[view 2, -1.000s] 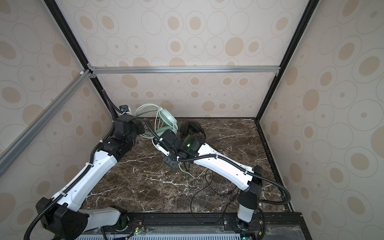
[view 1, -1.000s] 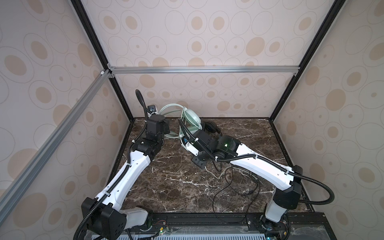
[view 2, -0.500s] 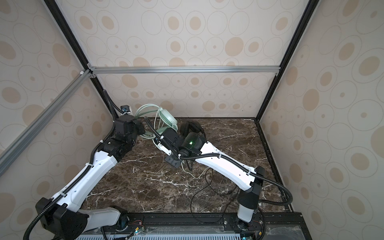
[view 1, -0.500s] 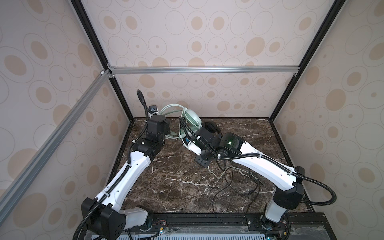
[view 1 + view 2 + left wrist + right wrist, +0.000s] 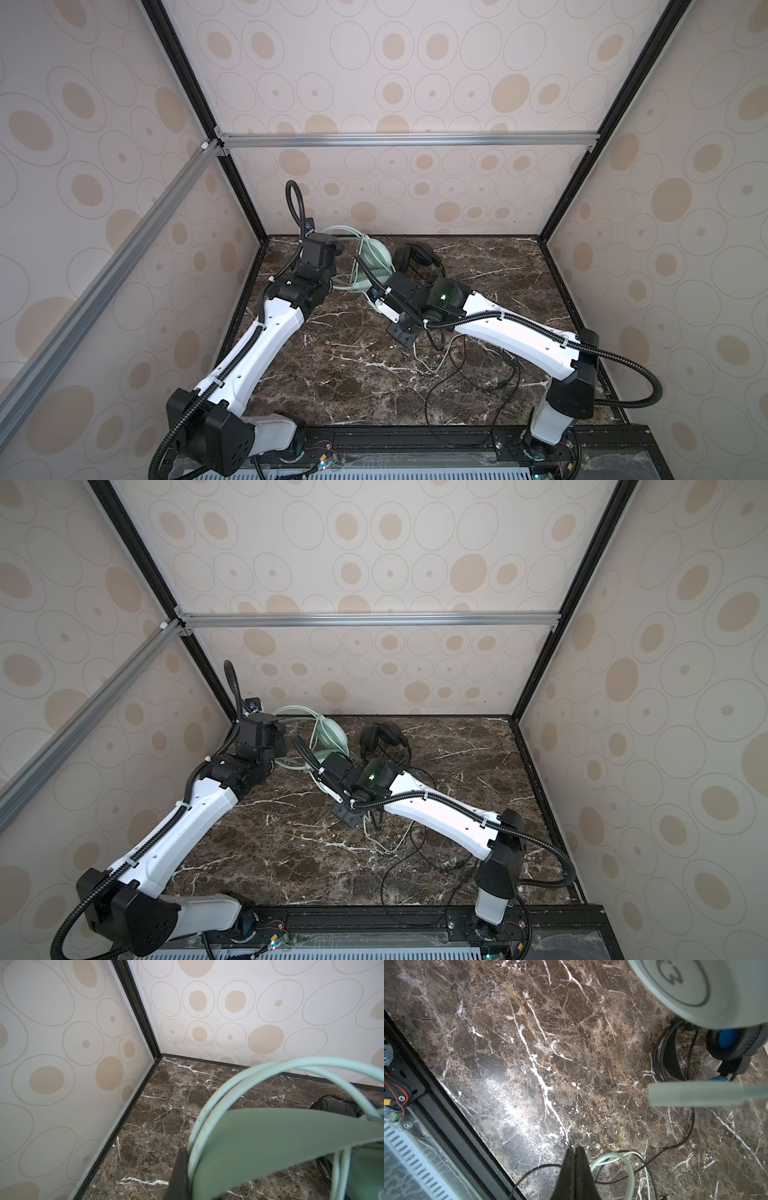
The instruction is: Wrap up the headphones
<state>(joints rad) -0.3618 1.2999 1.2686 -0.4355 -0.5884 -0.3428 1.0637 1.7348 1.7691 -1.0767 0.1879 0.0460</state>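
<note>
Across the floor of this booth lies a dark brown marble tabletop (image 5: 353, 374) with white veins all over it. It's boxed in by patterned walls (image 5: 83, 208) of beige ovals, a black frame post (image 5: 241, 199) stands in the back left corner, and an aluminium rail (image 5: 395, 139) runs across the back.

Starting at the left of both top views, the left arm (image 5: 266, 336) stretches from its base at the lower left up toward the back left corner, its wrist turned in toward the middle. The left gripper (image 5: 337, 250) is clamped tight on the headband of the mint-green headphones (image 5: 376, 257). In the left wrist view that green band crosses right in front of the lens, with loops of mint cable (image 5: 211, 1103) arching over it. The headset sits at the back, left of centre, with one ear cup raised.

Just to its right, the black headphones (image 5: 420, 252) lie on the marble near the back wall, with blue padding showing in the right wrist view.

Further right, the right arm (image 5: 511, 332) reaches diagonally from the lower right base to the middle, its wrist just below the mint headset. The right gripper (image 5: 574, 1152) has its fingers pressed together. Mint cable curls just beside the tips, and I can't tell whether it's pinched. Black cable (image 5: 693, 1118) sprawls loose over the lower right of the marble.
</note>
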